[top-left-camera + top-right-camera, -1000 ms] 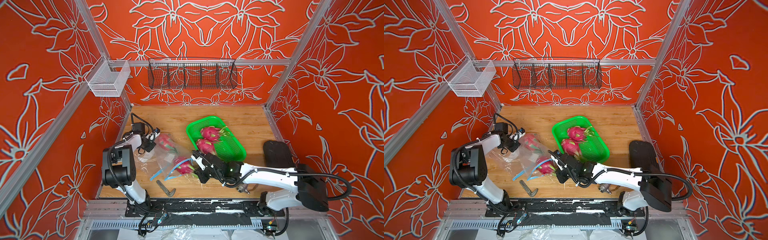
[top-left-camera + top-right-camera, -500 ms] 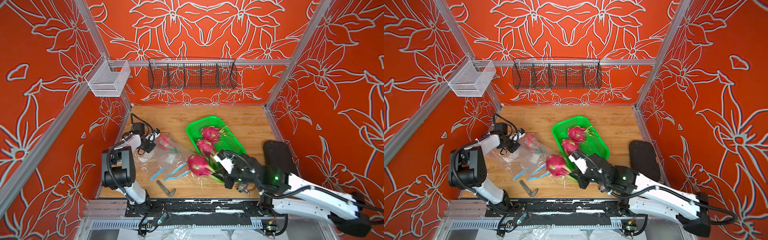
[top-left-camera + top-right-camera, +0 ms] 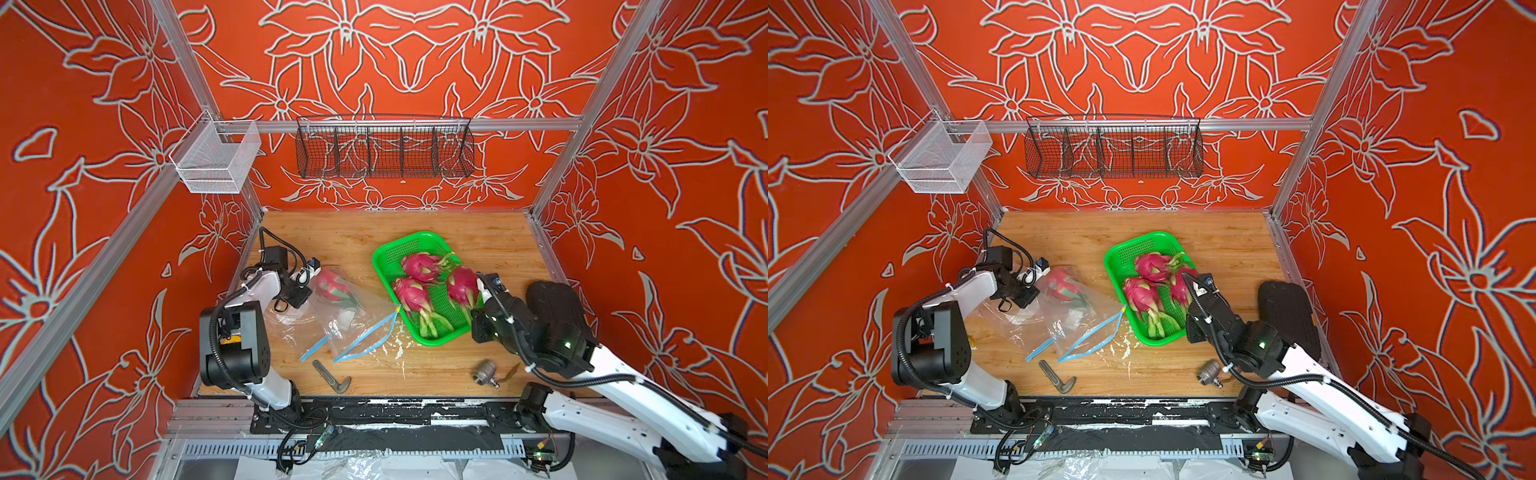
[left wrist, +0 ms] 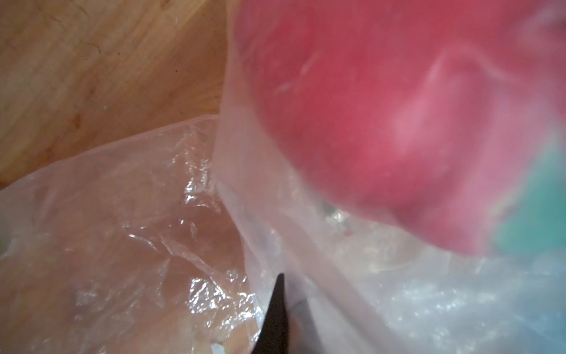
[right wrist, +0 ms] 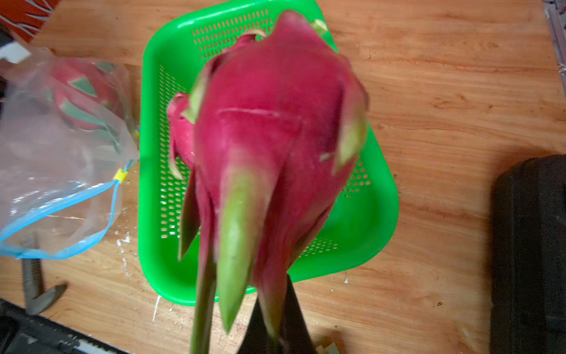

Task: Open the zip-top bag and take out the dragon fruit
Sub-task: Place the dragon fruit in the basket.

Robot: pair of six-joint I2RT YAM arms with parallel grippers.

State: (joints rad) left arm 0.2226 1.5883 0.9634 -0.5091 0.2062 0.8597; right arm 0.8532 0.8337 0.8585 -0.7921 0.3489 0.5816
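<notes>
The right gripper (image 5: 277, 306), pressed together on a green-tipped scale, holds a dragon fruit (image 3: 463, 286) over the basket (image 3: 388, 257), largely hiding two more fruits (image 3: 413, 293) from its wrist camera. The left gripper (image 4: 286, 306), tips veiled by plastic, pinches the bag (image 3: 353, 328). Inside the bag, a fourth fruit (image 3: 330, 284) is a red blur up close.

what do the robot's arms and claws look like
Both the left arm and right arm have white shells, black joints and black ribbed cables alongside. A green light glows on the right one. The left claw and right claw are black and tapered.
</notes>
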